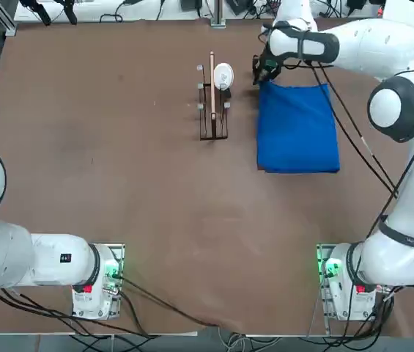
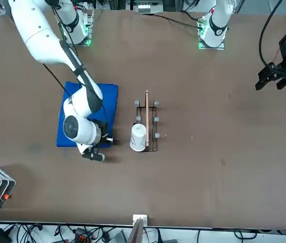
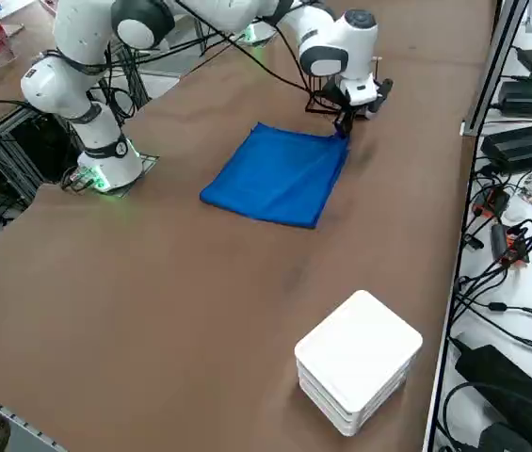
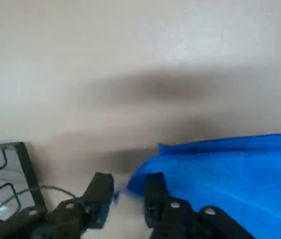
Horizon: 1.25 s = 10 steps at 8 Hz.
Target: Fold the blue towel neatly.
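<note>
Right wrist view: our right hand point(image 4: 129, 189) is open at the corner of the blue towel point(image 4: 239, 179) nearest the rack point(image 4: 30, 172); the cloth stretches from us away from that rack.

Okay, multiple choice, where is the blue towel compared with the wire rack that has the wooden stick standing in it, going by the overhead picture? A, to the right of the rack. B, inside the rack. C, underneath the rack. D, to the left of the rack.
A: from overhead, the towel lies flat to the right of the rack, below the right gripper, with bare table between towel and rack.
</note>
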Each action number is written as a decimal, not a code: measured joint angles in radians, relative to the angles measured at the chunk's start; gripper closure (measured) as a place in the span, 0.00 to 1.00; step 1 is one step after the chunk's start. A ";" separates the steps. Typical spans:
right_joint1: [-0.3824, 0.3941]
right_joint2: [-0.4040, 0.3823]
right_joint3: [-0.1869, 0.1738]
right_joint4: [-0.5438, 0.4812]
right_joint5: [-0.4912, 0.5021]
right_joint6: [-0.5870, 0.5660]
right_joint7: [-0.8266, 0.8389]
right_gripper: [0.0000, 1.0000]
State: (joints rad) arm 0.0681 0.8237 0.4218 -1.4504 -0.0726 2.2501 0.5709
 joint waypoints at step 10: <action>-0.060 -0.124 -0.008 0.120 -0.046 -0.262 -0.023 0.00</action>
State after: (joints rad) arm 0.0081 0.7000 0.4141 -1.3303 -0.1186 1.9878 0.5476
